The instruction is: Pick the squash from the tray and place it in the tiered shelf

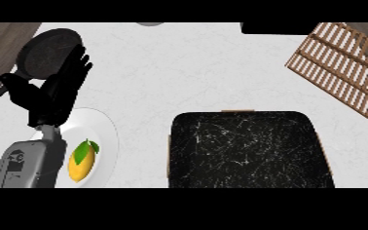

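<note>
White, faintly marbled stone makes up the desk [194, 68] in front of you, running from edge to edge of the head view. Your left hand [61, 90] stands over the desk's left side with its fingers [78, 63] straight and pointing up the view, released and grasping nothing, the thumb [16, 84] spread out to the left; its grey forearm [28, 163] comes in from the lower left corner. Your right hand does not show anywhere. Just below and right of the left hand you see a white plate [104, 131] carrying a yellow lemon [81, 165] with green leaves, partly overlapped by the forearm. Behind the fingertips lies a dark round pan [43, 48], near the upper left corner. Further out, the black marbled tray [248, 151] with wooden handles sits at lower centre-right, well apart from the hand, and you can see no squash on its surface or anywhere else in the view. At the upper right corner the wooden slatted tiered shelf [338, 61] lies at an angle, apart from the tray.
</note>
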`<state>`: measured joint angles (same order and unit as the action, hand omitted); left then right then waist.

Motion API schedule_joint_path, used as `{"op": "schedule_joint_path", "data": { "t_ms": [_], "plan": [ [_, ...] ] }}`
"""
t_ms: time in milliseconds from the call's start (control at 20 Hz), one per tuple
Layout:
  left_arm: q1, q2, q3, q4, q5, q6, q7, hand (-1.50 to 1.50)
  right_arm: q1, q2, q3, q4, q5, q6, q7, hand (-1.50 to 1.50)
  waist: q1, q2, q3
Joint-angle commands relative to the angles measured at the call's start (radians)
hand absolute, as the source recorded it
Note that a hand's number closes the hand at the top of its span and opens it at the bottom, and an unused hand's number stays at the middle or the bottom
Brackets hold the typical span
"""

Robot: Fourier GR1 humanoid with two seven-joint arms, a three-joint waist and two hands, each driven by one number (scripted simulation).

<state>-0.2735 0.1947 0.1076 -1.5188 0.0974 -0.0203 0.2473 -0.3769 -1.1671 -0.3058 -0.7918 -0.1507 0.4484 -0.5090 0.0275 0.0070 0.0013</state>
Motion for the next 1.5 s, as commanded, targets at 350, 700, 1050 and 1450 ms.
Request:
{"op": "schedule_joint_path", "data": {
  "t_ms": [350, 700, 1050, 1450],
  "plan": [
    [0.008, 0.001, 0.003, 0.01, -0.002, -0.015, -0.018, 0.0, -0.227, 0.062, -0.003, 0.364, 0.132, -0.157, -0.114, -1.5, 0.013, 0.006, 0.002],
    [-0.039, -0.014, -0.014, 0.009, -0.011, 0.003, 0.025, 0.0, -0.376, 0.045, -0.05, 0.48, 0.111, -0.117, -0.128, -1.5, 0.013, 0.008, 0.002],
    [-0.037, -0.026, -0.011, 0.01, -0.025, 0.026, 0.013, 0.0, -0.346, -0.072, -0.017, 0.571, 0.135, 0.204, -0.082, -1.5, 0.011, 0.009, 0.005],
    [-0.009, 0.0, 0.012, 0.014, -0.005, -0.005, -0.01, 0.0, -0.322, -0.205, -0.067, 0.606, 0.093, 0.355, -0.082, -1.5, -0.004, 0.01, 0.01]
  ]
}}
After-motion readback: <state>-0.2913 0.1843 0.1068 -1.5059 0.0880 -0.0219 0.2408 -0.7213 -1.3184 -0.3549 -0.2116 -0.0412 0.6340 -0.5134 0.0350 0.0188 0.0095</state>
